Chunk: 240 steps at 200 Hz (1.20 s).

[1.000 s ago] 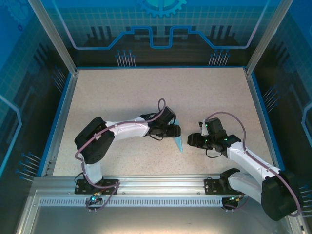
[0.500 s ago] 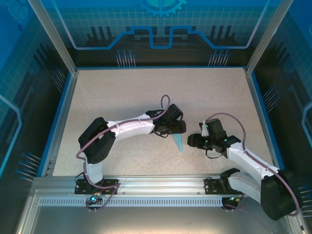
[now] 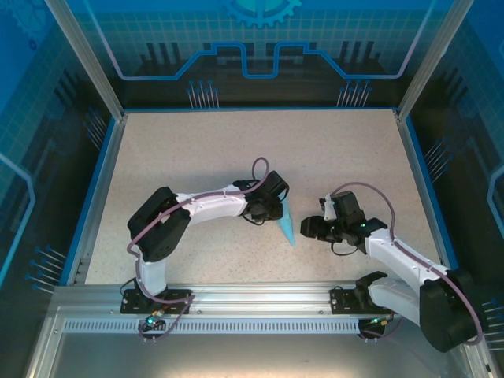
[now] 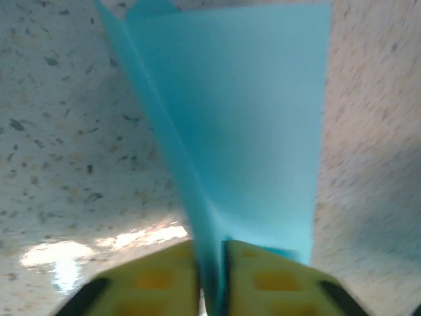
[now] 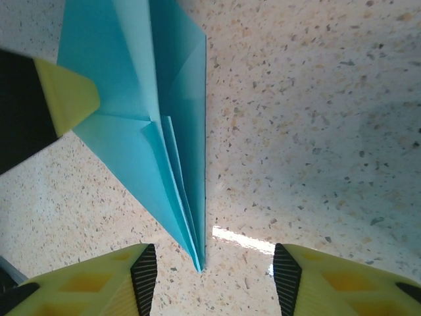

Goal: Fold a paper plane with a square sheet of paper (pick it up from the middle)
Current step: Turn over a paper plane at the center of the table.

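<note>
Overhead view of two robot arms bolted at the near edge of a speckled table (image 3: 236, 150), both reaching in toward the middle. Nearest, at right of centre, the right gripper (image 3: 309, 228) points left with its yellow fingers (image 5: 99, 283) spread wide and nothing held between them; in its wrist view the pointed nose of the plane (image 5: 131, 99) lies just beside its left finger, not gripped. The plane (image 3: 287, 226) is a slim light-blue dart with a centre crease and layered wings, lying between the two grippers, nose toward the near side. Just beyond it, at left, the left gripper (image 3: 277, 211) has its fingers (image 4: 158, 280) pinched together on the plane's folded edge, the blue paper (image 4: 250, 118) fanning away from them. The folding looks all but done; this seems to be a final hold or crease step. Next likely calls for the right gripper to close gently on the nose, or the left to lift without crushing the folds. Beyond the grippers lies the far part of the table
</note>
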Tool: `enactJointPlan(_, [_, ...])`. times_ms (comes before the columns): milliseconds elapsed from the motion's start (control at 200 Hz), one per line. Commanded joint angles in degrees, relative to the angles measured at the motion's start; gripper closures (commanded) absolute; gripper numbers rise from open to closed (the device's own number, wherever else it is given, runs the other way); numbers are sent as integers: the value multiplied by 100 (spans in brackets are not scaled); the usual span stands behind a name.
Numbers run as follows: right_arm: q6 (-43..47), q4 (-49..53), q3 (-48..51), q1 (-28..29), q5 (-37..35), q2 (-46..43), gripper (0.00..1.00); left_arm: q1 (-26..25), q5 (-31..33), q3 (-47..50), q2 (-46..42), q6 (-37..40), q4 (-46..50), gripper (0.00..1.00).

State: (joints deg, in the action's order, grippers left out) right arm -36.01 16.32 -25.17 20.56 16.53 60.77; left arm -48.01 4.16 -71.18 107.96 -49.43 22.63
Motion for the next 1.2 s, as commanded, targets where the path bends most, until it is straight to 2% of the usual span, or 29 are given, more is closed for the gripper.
enactJointPlan(0, [53,-125,-237,-63,334,162,45,96,-129,315,-406,14,-250,93])
enactJointPlan(250, [278,-208,-748,272,402,756,43,294,-481,1112,-914,202,-1150,100])
enactJointPlan(355, [433,-173,-1044,461,365,1149,43,426,-706,1371,-975,249,-1483,100])
enactJointPlan(595, [510,-392,-1620,801,500,2179,41,585,-820,1554,-990,320,-1529,99])
enactJointPlan(815, [516,-452,-1897,1010,341,2707,41,622,-883,1642,-972,298,-1594,97])
enactJointPlan(1010, [442,-467,-1772,1024,-159,2623,40,651,-882,1660,-959,261,-1560,96])
enactJointPlan(1195, [495,-450,-1833,1038,-21,2785,38,696,-891,1588,-907,251,-1452,96])
